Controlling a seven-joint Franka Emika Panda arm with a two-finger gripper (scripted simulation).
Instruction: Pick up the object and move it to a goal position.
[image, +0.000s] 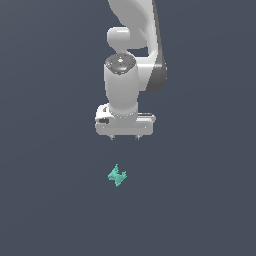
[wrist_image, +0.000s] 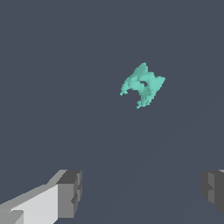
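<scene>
We see the white hand (image: 124, 136) in the middle of the exterior frame, pointing down, its two short fingertips spread wide apart and holding nothing. The teal-green object (image: 117, 175) lies on the dark grey surface (image: 45, 200) just below centre of the frame, apart from the hand. In the wrist view the object (wrist_image: 143, 85) sits well clear of both grey finger pads (wrist_image: 70, 194).
</scene>
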